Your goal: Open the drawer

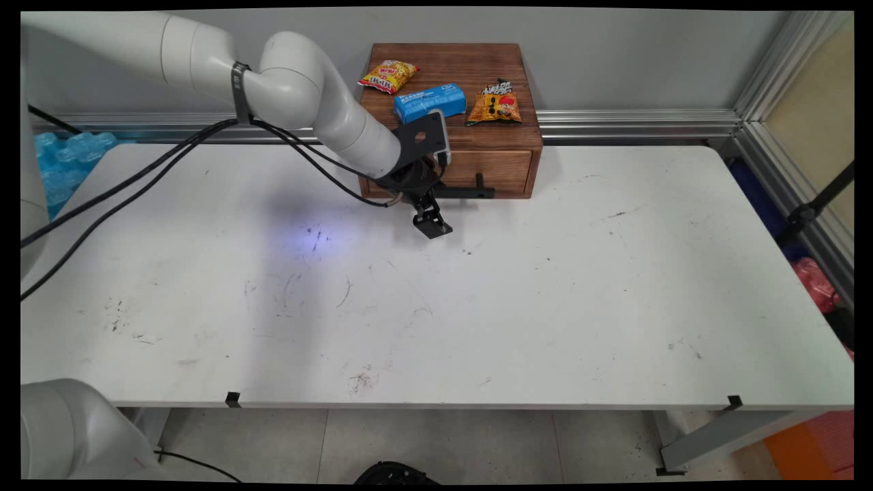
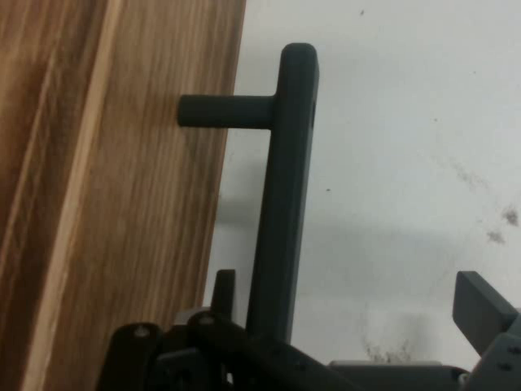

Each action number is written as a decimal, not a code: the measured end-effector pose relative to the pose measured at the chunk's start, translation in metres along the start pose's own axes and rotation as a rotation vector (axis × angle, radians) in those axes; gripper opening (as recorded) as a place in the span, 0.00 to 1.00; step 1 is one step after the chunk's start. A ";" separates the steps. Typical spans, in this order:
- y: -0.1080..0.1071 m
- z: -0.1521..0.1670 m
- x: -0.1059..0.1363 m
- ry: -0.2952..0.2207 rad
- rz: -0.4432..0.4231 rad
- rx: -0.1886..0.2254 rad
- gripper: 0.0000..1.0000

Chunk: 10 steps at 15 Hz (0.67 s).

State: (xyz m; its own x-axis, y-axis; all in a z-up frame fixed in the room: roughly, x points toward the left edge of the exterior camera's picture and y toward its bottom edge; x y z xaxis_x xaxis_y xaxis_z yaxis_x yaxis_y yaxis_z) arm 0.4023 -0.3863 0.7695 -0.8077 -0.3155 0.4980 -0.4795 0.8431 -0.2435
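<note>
Hand low at front of wooden box at counter rear, beside drawer. Hand view: fingers spread wide, one each side of dark handle bar; nothing gripped, no contact visible. On box top, L to R: yellow snack bag, blue pack, orange snack bag.
</note>
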 end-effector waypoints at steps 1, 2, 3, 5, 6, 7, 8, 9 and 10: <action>0.000 0.001 -0.001 0.000 0.000 -0.001 1.00; -0.001 0.002 -0.002 -0.001 0.000 -0.001 1.00; -0.001 0.003 -0.003 -0.002 0.000 -0.002 1.00; -0.001 0.004 -0.005 -0.003 0.000 -0.005 1.00; -0.001 0.005 -0.005 -0.003 0.000 -0.006 1.00; -0.001 0.006 -0.006 -0.002 -0.001 -0.007 1.00; -0.001 0.006 -0.007 -0.002 -0.001 -0.009 1.00; 0.000 0.007 -0.007 -0.001 -0.002 -0.011 1.00; 0.000 0.008 -0.008 0.000 -0.003 -0.012 1.00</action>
State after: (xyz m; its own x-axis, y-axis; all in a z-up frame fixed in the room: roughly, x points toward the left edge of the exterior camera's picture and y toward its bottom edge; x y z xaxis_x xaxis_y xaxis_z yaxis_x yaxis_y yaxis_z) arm 0.4057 -0.3871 0.7593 -0.8066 -0.3179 0.4983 -0.4774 0.8475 -0.2321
